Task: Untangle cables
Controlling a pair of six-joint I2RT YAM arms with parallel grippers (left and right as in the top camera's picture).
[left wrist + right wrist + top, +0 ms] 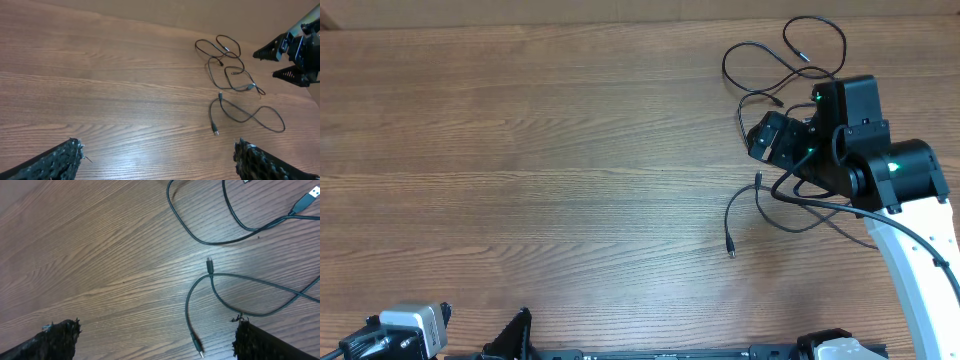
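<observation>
Right arm (pixel 885 175) covers part of the cables (pixel 220 96) at the overhead's upper right. They're thin black loose strands with small plugs, looping over the wooden table (pixel 520 150). Right gripper (pixel 155 332) spread wide, empty; left gripper (pixel 159 150) likewise.

Pretty much just a brown wood-grain surface (pixel 520 150), evenly lit; a beige strip (pixel 210 12) is seen past its far edge.

White right arm (pixel 910 230) reaching far right, right gripper (pixel 155 339) tilted down, fingers (pixel 55 342) wide apart, left arm (pixel 405 335) tucked at near edge, left gripper (pixel 157 160) likewise spread wide.
</observation>
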